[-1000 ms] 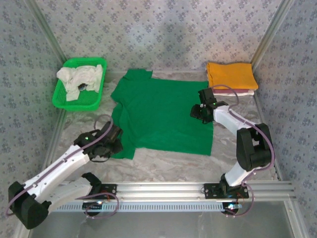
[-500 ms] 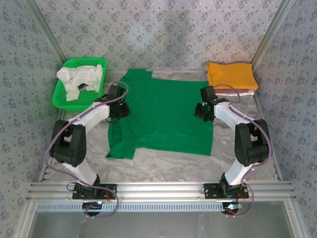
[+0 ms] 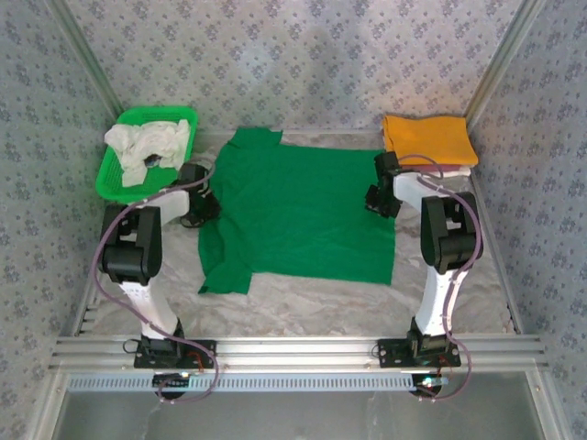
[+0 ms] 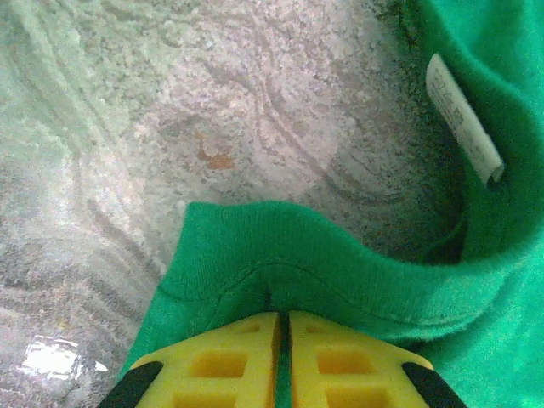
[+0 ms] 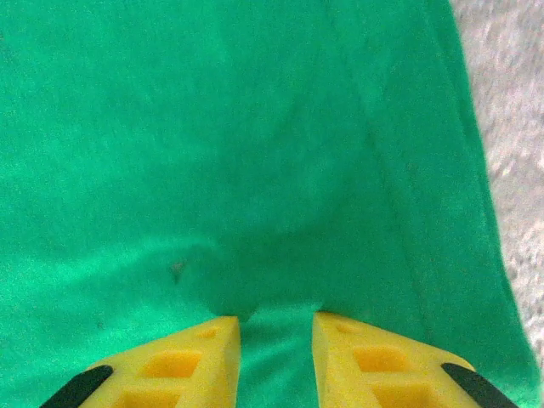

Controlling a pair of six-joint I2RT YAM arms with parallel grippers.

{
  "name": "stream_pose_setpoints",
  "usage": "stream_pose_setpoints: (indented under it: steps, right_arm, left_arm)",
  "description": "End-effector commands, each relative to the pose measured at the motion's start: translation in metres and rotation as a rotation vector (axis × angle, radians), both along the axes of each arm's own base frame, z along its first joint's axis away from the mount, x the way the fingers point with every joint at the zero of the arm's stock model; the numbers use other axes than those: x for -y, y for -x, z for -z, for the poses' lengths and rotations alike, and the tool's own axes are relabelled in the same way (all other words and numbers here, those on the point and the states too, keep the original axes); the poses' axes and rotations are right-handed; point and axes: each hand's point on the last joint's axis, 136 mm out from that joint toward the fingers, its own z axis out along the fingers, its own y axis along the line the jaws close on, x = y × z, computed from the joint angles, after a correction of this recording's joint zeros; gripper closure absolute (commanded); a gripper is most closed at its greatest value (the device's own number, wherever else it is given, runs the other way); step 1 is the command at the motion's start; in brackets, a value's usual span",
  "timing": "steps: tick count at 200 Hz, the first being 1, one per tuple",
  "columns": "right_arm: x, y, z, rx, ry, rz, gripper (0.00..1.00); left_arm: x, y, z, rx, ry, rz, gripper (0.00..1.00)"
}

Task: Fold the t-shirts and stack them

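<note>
Top external view: the desk (image 3: 303, 307) carries the green t-shirt (image 3: 303, 211) spread open at centre. No body fold is made in it yet, so I judge its folding is only beginning. At 10 o'clock the green basket (image 3: 147, 113) holds crumpled whitish t-shirts (image 3: 147, 147), left to do. At 2 o'clock the orange-yellow t-shirt (image 3: 426, 139) lies folded on a pale one (image 3: 451, 170) — the stack is begun. The left end effector (image 4: 283, 316), at the shirt's 9 o'clock edge, is pressed together on a hem. The right end effector (image 5: 276, 321), at 3 o'clock, is spread — a pucker of cloth lies between its fingers.
</note>
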Motion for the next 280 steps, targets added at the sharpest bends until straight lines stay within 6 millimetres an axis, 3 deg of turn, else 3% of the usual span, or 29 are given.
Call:
stream_pose_setpoints:
  steps: [1, 29, 65, 90, 101, 120, 139, 159, 182, 185, 204, 224, 252, 280]
  right_arm:
    - [0.013, 0.000, 0.012, -0.067, 0.014, 0.040, 0.67]
    - [0.019, -0.007, 0.022, -0.116, 0.019, 0.039, 0.65]
    - [0.027, -0.016, 0.023, -0.137, 0.001, 0.049, 0.64]
    - [0.027, -0.020, 0.011, -0.123, -0.001, 0.046, 0.62]
    - [0.025, -0.021, 0.002, -0.089, -0.006, 0.025, 0.60]
    - [0.017, -0.019, -0.021, -0.034, -0.037, 0.001, 0.56]
    - [0.011, -0.011, -0.056, 0.044, -0.029, -0.032, 0.50]
    - [0.007, 0.007, -0.086, 0.123, -0.003, -0.062, 0.47]
    - [-0.001, 0.030, -0.105, 0.235, -0.013, -0.091, 0.45]
    - [-0.002, 0.039, -0.096, 0.222, -0.012, -0.095, 0.45]
    - [-0.009, 0.060, -0.092, 0.273, -0.005, -0.125, 0.44]
    - [-0.014, 0.077, -0.080, 0.277, 0.015, -0.147, 0.44]
    - [-0.019, 0.087, -0.068, 0.268, 0.041, -0.181, 0.44]
    - [-0.019, 0.089, -0.061, 0.267, 0.053, -0.184, 0.44]
  left_arm:
    - [-0.016, 0.044, 0.027, -0.136, -0.031, -0.056, 0.89]
    - [-0.020, 0.060, 0.031, -0.150, -0.029, -0.081, 0.92]
    - [-0.014, 0.059, 0.015, -0.130, -0.001, -0.078, 0.92]
    - [-0.012, 0.054, 0.004, -0.101, 0.004, -0.070, 0.91]
    - [-0.010, 0.050, -0.004, -0.067, 0.006, -0.057, 0.85]
    - [-0.006, 0.047, -0.025, -0.012, 0.010, -0.041, 0.63]
    - [0.000, 0.054, -0.054, 0.022, 0.012, -0.018, 0.55]
    - [0.002, 0.084, -0.069, -0.001, 0.005, -0.014, 0.55]
    - [0.008, 0.138, -0.062, -0.067, 0.028, -0.033, 0.55]
    - [0.009, 0.146, -0.060, -0.077, 0.032, -0.034, 0.55]
    - [0.019, 0.194, -0.044, -0.161, 0.046, -0.040, 0.55]
    - [0.032, 0.229, -0.030, -0.232, 0.067, -0.049, 0.54]
    - [0.038, 0.261, -0.018, -0.282, 0.040, -0.068, 0.56]
    - [0.049, 0.272, -0.005, -0.261, 0.085, -0.068, 0.59]
